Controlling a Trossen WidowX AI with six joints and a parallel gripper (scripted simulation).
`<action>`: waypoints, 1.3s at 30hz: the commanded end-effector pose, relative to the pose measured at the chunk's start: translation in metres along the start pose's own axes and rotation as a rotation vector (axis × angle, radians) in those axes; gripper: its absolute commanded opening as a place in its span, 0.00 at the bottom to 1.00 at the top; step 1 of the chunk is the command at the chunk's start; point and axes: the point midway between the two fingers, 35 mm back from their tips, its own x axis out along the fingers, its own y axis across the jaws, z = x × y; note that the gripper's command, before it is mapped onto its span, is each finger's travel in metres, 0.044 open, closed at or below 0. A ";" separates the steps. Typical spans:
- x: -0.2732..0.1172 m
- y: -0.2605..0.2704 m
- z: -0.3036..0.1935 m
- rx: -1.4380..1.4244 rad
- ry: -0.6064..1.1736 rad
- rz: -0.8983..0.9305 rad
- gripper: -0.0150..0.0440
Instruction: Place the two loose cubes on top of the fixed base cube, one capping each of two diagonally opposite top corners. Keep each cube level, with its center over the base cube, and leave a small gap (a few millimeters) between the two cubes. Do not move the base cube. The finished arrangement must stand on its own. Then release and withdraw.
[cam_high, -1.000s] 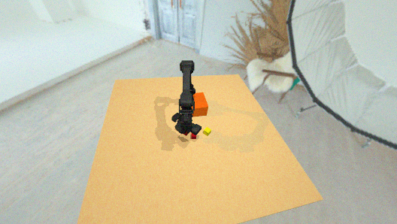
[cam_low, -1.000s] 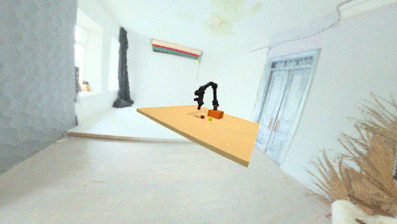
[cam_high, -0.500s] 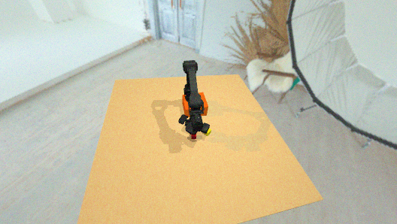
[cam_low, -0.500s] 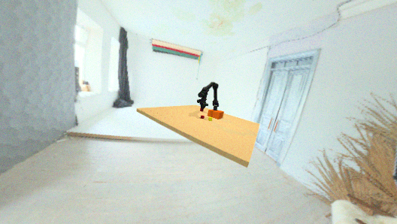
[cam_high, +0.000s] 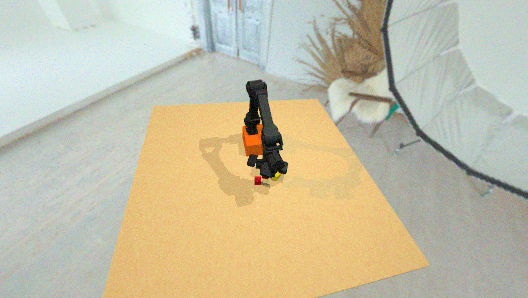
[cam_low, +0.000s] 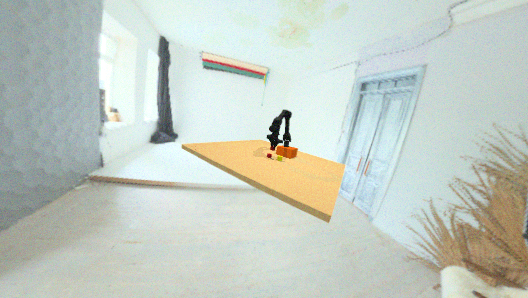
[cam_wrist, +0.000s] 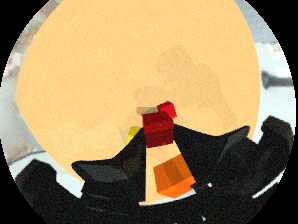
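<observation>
Pinching a dark red cube (cam_high: 266, 177) (cam_low: 272, 148) (cam_wrist: 158, 130) between its two fingers, the gripper (cam_high: 267, 175) (cam_low: 272, 147) (cam_wrist: 159, 128) is found over the tan table (cam_high: 215, 245) (cam_low: 310, 187) (cam_wrist: 110, 55), fingertips pointing downward. The held cube is raised off the surface; in the top view only a sliver of it shows beneath the black fingers, while the wrist view shows it plainly, one finger on either side. A second red cube (cam_high: 257, 180) (cam_low: 269, 155) (cam_wrist: 168, 109), brighter in the wrist view, rests on the table near the gripper, with a small shadow just beside it. A yellow cube (cam_high: 277, 176) (cam_low: 280, 158) (cam_wrist: 133, 134) also rests on the table, near the second red cube and apart from it — in the wrist view it is partly hidden by a finger. Neither table cube bears another on top. Which of these two is the fixed base cube cannot be told from their appearance. An orange block (cam_high: 253, 142) (cam_low: 287, 152) (cam_wrist: 173, 176), larger than the cubes, sits on the table near the foot of the black arm (cam_high: 270, 125) (cam_low: 287, 122) — its top face partly covered by the arm in the top view.
</observation>
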 end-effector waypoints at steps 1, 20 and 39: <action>0.003 0.011 -0.008 -0.055 0.006 0.005 0.43; 0.013 0.055 -0.047 -0.298 0.008 0.007 0.43; 0.030 0.057 -0.049 -0.307 0.008 0.007 0.43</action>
